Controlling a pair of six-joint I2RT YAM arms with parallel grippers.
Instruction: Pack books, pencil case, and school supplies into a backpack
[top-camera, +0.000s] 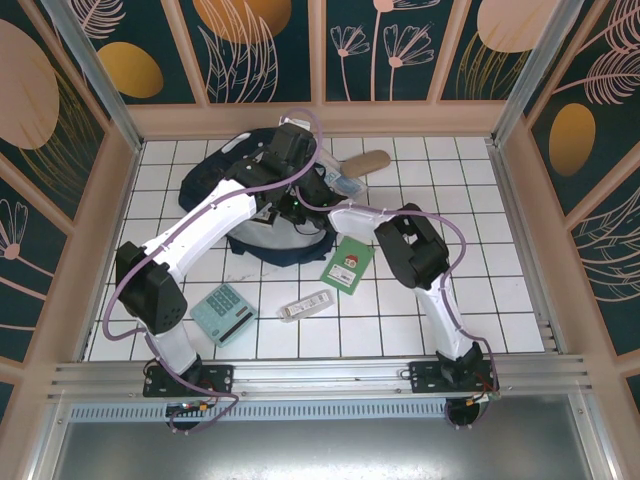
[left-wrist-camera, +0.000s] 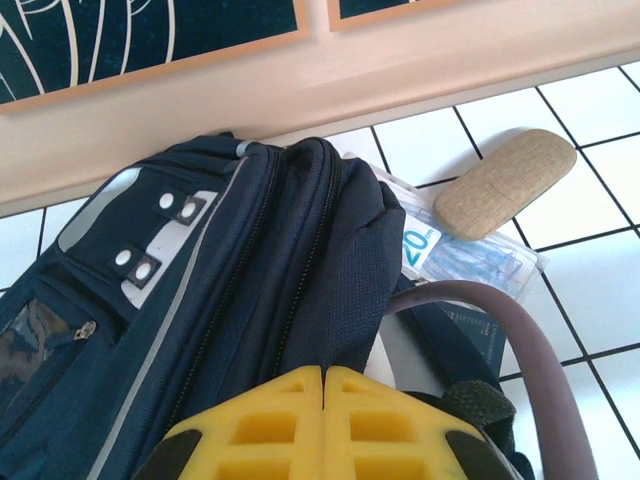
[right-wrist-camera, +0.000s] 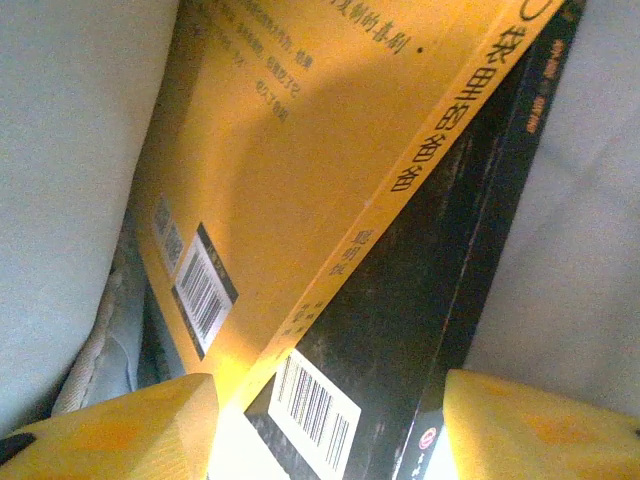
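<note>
My left pincer is closed tight right at the backpack; whether it pinches the fabric I cannot tell. My right pincer stands part-open, clamped on the books, a yellow-orange one against a dark one, with pale fabric either side. The pencil case lies on the counter just beside the backpack.

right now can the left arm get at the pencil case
Probably yes: the pencil case lies uncovered on the tiles past the backpack, nothing over it; the left gripper is shut and must open first.
</note>
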